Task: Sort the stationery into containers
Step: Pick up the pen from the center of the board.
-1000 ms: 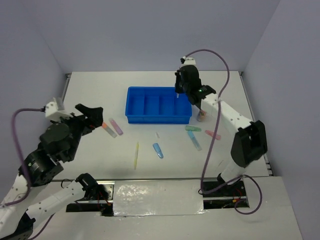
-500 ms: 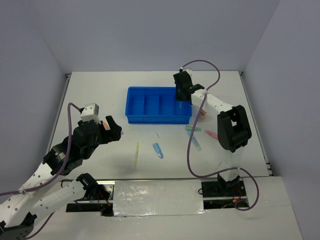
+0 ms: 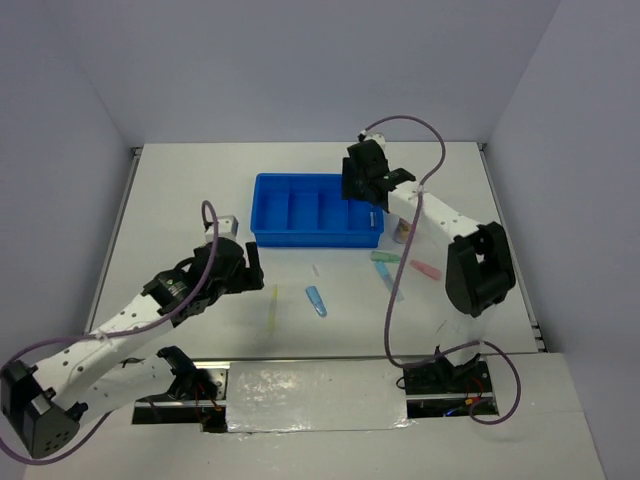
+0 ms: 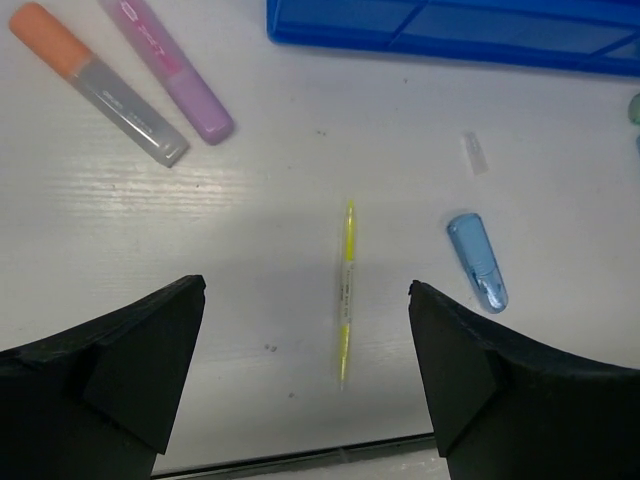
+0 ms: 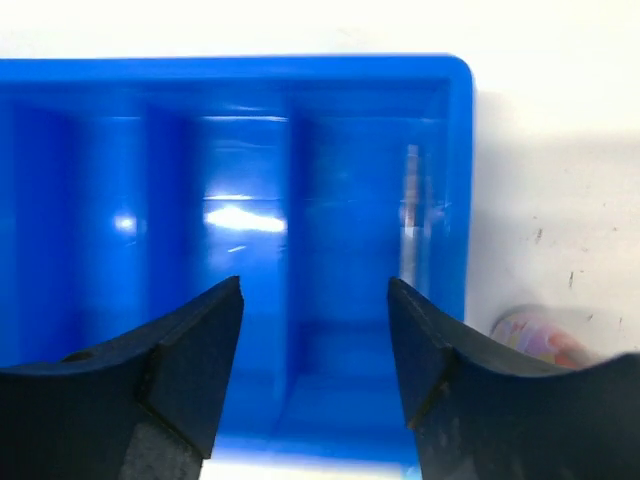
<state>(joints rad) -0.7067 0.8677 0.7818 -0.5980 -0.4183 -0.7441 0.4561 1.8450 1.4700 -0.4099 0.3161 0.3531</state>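
Left wrist: yellow pen (image 4: 346,290) on table (image 4: 250,190)

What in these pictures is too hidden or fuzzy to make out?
Top view: the left gripper covers the orange marker and purple marker.
Right wrist view: a thin item in the blue tray is blurred; the right gripper hides half the pinkish object beside it.
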